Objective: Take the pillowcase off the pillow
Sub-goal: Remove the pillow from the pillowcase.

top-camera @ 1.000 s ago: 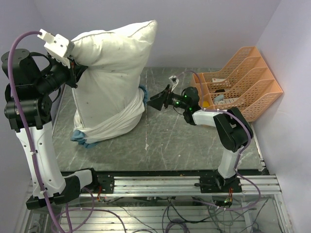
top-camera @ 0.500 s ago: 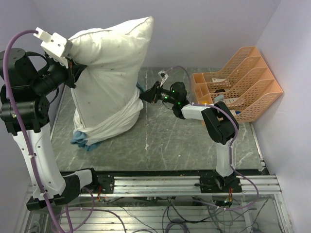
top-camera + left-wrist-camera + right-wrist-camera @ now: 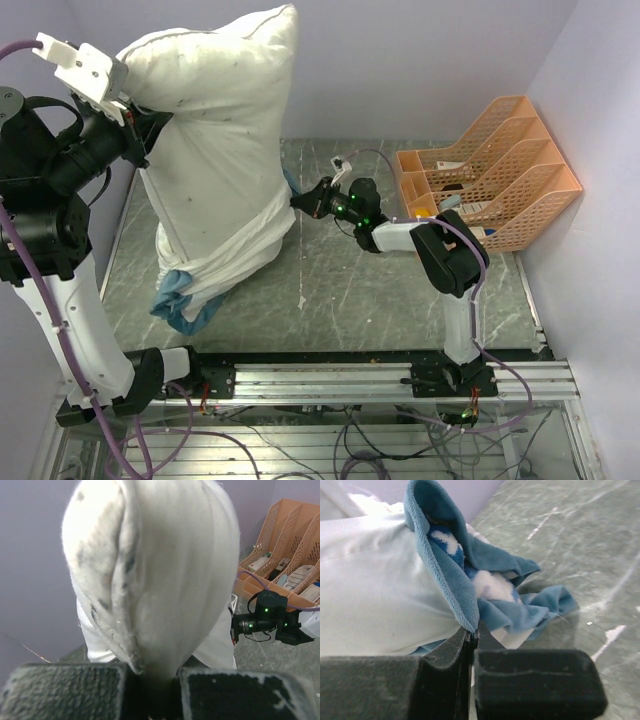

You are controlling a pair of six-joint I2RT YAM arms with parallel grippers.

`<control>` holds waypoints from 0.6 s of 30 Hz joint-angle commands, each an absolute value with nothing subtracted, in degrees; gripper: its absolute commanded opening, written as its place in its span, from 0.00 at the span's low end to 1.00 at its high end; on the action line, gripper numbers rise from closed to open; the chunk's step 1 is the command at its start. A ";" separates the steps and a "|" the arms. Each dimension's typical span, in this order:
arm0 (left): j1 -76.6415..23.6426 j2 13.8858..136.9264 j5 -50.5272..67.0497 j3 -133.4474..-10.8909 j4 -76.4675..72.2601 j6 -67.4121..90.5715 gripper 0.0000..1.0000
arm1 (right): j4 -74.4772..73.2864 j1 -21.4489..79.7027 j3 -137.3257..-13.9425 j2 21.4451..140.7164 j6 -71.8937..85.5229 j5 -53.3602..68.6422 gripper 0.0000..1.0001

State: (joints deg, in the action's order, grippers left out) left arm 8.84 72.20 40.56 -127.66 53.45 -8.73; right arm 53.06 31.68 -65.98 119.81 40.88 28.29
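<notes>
Teal trim of the pillowcase [image 3: 447, 587] is pinched between the closed pads of the right tool [image 3: 470, 647]. The bite is thin, right at the fabric edge. Left tool [image 3: 150, 692] is closed on a top corner of the pillow [image 3: 215, 110], holding it up at far left, tall and leaning. Pillowcase is inside out, white side showing, bunched round the pillow's lower half. Its low end is on the worktop [image 3: 400, 290], with a blue bunch hanging at near left.

Step in hand, my read: strip the case off the pillow's bottom end. To do it well, left tool lifts up and to the left while right tool pulls low and to the right, along the pillow's length, not across it. Pull slow and steady, since the thin pinch could slip off the trim. Only the right side of the opening is held, so the near-left bunch may drag and jam. If so, probably regrip there. Stay clear of the orange rack [image 3: 490, 170] at right.
</notes>
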 commanded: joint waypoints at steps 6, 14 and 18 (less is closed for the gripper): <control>8.95 66.98 38.26 -130.75 25.07 -5.15 0.07 | 31.74 31.86 -65.96 126.42 34.81 3.72 0.00; 8.89 64.39 29.11 -127.46 4.04 -4.97 0.07 | 27.12 34.35 -66.08 130.59 34.55 -4.19 0.00; 8.80 63.93 23.36 -125.82 -5.41 -4.08 0.07 | 26.24 35.63 -65.69 131.43 34.39 -7.24 0.00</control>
